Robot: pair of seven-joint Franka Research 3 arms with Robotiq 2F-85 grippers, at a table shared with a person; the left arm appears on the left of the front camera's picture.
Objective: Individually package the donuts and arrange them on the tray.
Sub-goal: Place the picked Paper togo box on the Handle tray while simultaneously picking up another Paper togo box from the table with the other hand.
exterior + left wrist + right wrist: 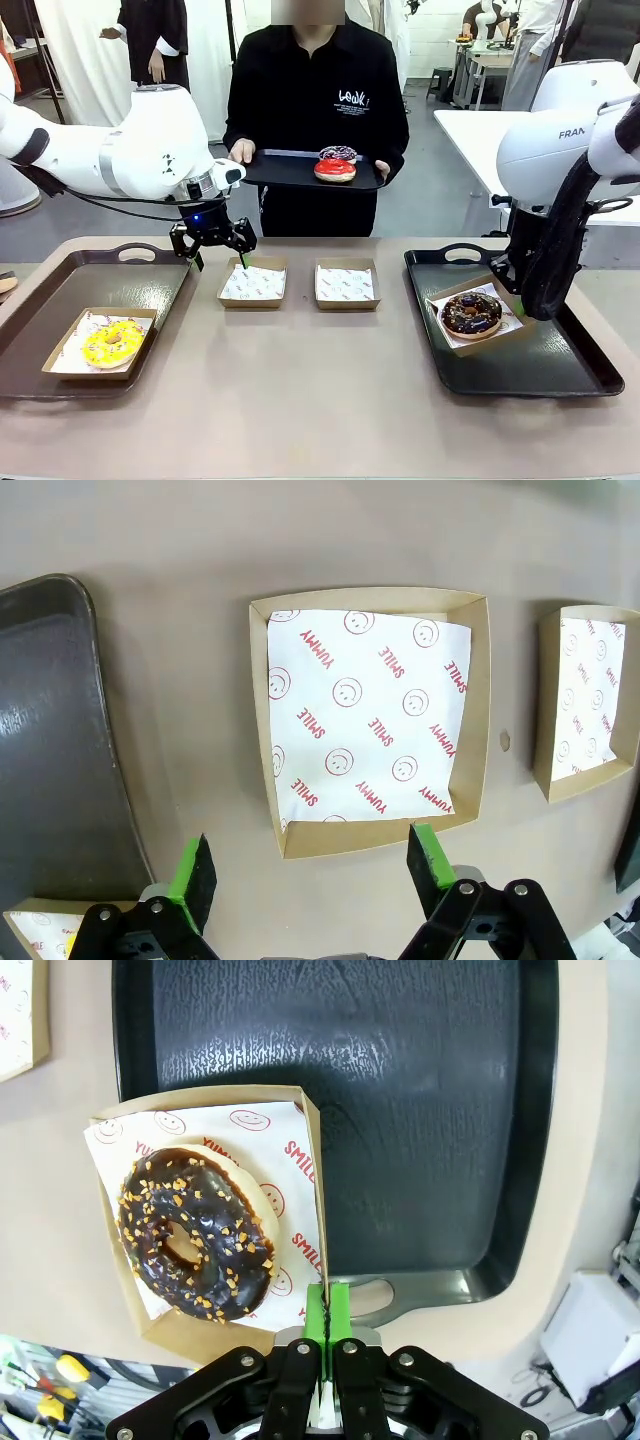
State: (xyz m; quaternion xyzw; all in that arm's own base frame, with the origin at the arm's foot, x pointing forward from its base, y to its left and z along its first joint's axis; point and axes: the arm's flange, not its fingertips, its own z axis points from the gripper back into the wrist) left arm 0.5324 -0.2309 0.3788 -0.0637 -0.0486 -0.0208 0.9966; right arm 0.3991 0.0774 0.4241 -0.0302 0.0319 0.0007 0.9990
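1. Starting with the left gripper: its jaws stand wide apart with nothing between them, and it hangs fingers-down over the left middle of the table.
2. Directly below it in the left wrist view lies an empty box, lined with white paper printed with red smileys. In the front view one green pad is by that box's far left corner. Whether it touches the cardboard I cannot tell.
3. Near that box, but apart from it, sits a second empty box, lined the same way.
4. On the gripper's other side lies the left tray. The yellow donut rests there in a paper-lined box towards the tray's front.
5. The right gripper has its green pads pressed together on the thin side wall of a filled box, close to a corner.
6. The chocolate donut, dotted with pale crumbs, lies on the paper inside that filled box. The box is held up above the left end of the right tray, partly reaching out over the tray's rim.
7. Across the table a person holds a small dark tray in both hands. On it sits the red donut, with the sprinkled dark donut touching it just behind.
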